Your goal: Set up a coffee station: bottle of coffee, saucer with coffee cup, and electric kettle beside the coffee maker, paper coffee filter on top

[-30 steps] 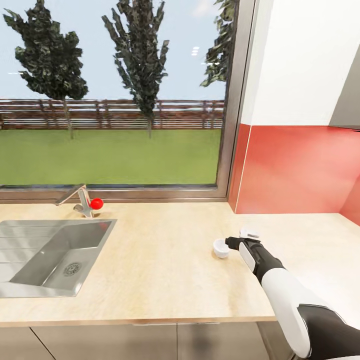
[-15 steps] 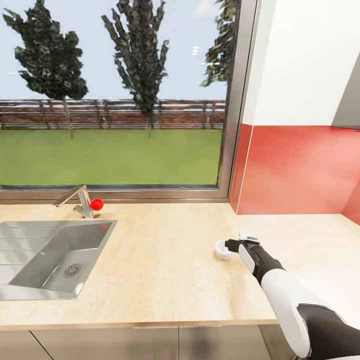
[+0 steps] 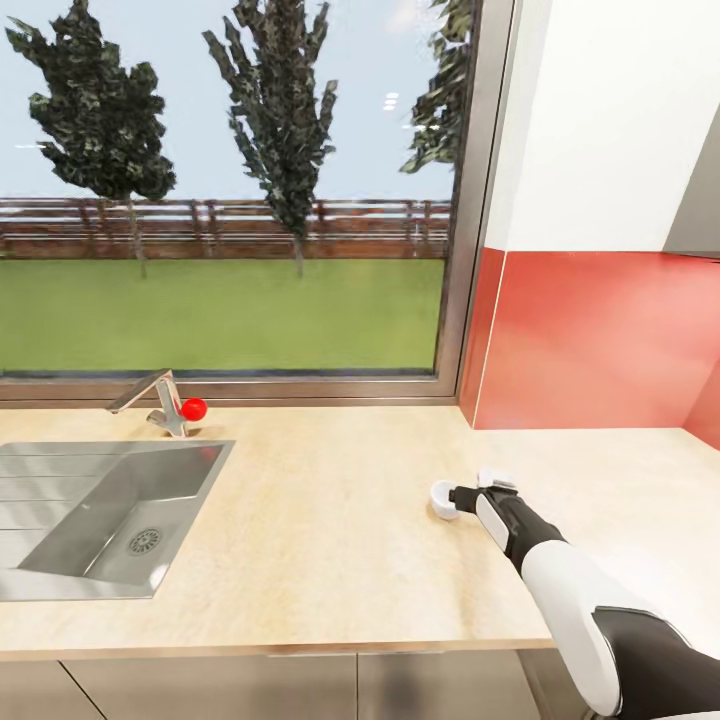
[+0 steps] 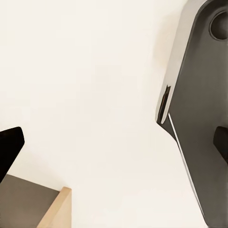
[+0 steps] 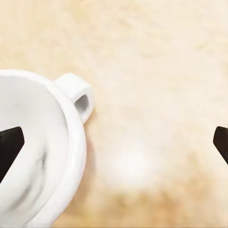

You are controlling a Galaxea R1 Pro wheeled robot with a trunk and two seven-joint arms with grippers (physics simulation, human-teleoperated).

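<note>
- In the head view our right gripper (image 3: 462, 494) sits low right of centre, just above the kitchen countertop (image 3: 320, 520), right beside the white coffee cup (image 3: 441, 499).
- In the right wrist view the cup (image 5: 40, 152) fills the lower left, upright, handle (image 5: 78, 97) toward the frame's centre; one dark fingertip (image 5: 8, 147) lies over the cup's bowl, the other at the far right edge, so the claw is spread wide with nothing pinched.
- The steel sink (image 3: 100, 510) and the faucet (image 3: 160, 400) are at centre left, well apart from the cup.
- Our left gripper's state we cannot tell; its wrist view shows pale wall.
- Risk, as we judge it: a finger may nudge or tip the light cup, or closing may pinch only the thin rim and slip.
</note>
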